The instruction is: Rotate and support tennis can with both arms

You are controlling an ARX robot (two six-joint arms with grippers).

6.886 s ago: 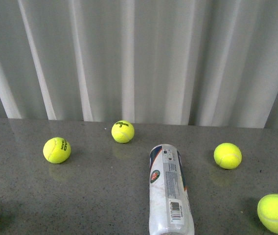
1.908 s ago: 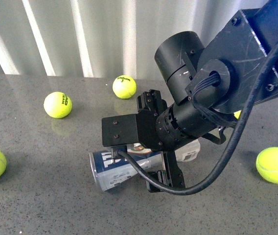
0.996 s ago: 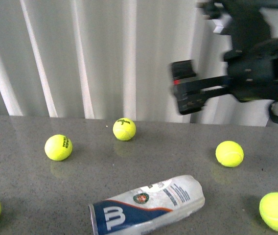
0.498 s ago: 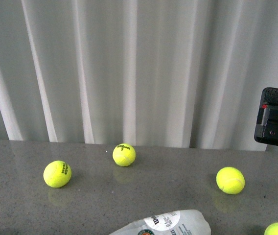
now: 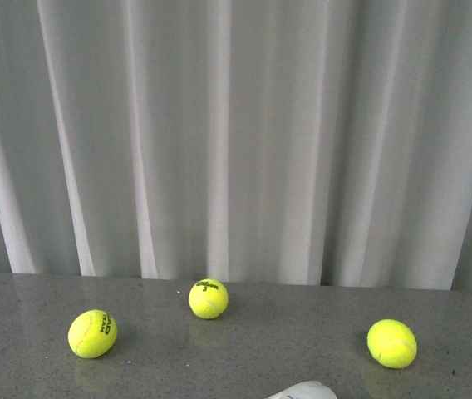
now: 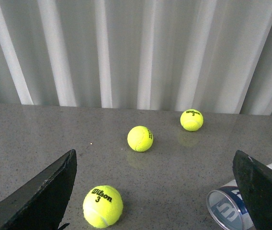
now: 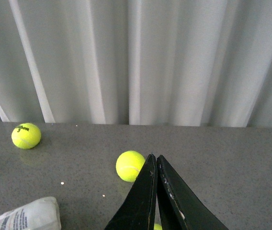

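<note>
While it lies on its side at the near edge of the grey bench (image 5: 20, 366), a little right of centre, the tennis can (image 6: 224, 211) reads differently in each view. The left wrist view shows a round rimmed end and a navy label with a white W. The right wrist view shows the can (image 7: 26, 218) only as a white printed end, and the front view as a white sliver. The left gripper (image 6: 153, 153) is spread wide and empty. The right gripper (image 7: 154, 158) is pressed closed on nothing. Farther off sit three tennis balls (image 5: 208, 298), then a white curtain (image 5: 236, 125).

Grey table (image 5: 244, 357): tennis balls (image 5: 208, 298), tennis can (image 6: 228, 209)
</note>
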